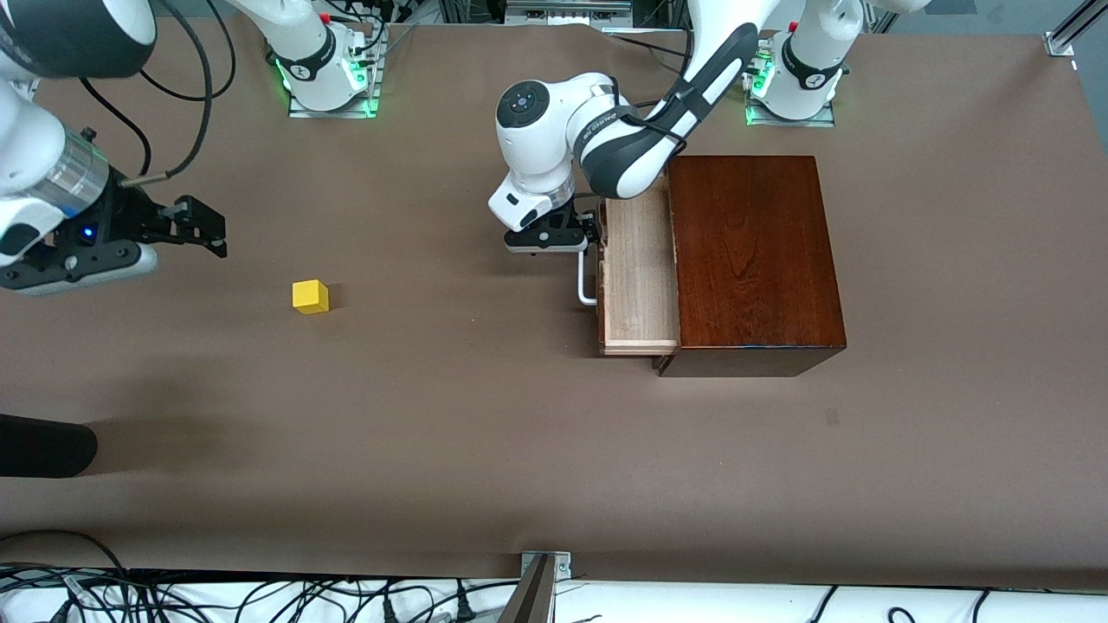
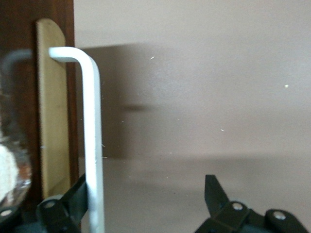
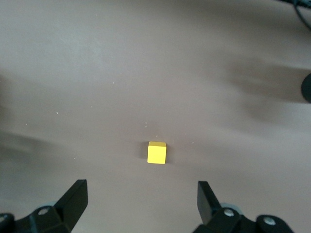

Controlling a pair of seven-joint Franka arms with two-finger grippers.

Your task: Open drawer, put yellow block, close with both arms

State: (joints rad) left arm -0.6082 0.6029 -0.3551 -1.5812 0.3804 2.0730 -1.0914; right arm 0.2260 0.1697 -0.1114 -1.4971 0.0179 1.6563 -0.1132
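Covering the whole table [image 1: 450, 433] is plain brown matting (no legible writing), where the yellow block [image 1: 310, 296] lies under the empty, wide-open right gripper [image 1: 203, 227], while the left gripper [image 1: 592, 232] straddles, unclosed, the part-open drawer [image 1: 639, 285]'s white handle [image 2: 93, 141].

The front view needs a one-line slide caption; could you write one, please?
Left gripper open at the handle of the part-open drawer; right gripper open above the table, block untouched.

Drawer [image 1: 639, 277] far end hidden under left arm [image 1: 640, 147].
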